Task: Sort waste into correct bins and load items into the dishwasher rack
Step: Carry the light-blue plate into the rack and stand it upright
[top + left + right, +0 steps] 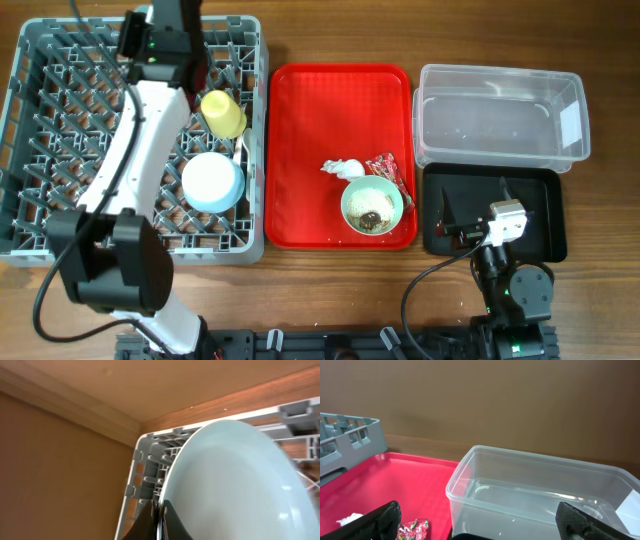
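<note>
Currently left jaws pinch the plate (235, 485) at its rim: stiff, glossy, likely slippery, breakable. The right jaws stand spread, empty.

The wooden surface (330, 30) carries a grey dishwasher rack (60, 130), a red tray (310, 150), then a clear tub (500, 120) (black tray (535, 205) just beside it).

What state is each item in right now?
plate: gripped by its rim at the rack.
left fingers: shut on plate.
right fingers: open, holding nothing.
yellow cup: lying in rack.
bowl on red tray: upright, food scraps inside.
clear tub: empty.
</note>
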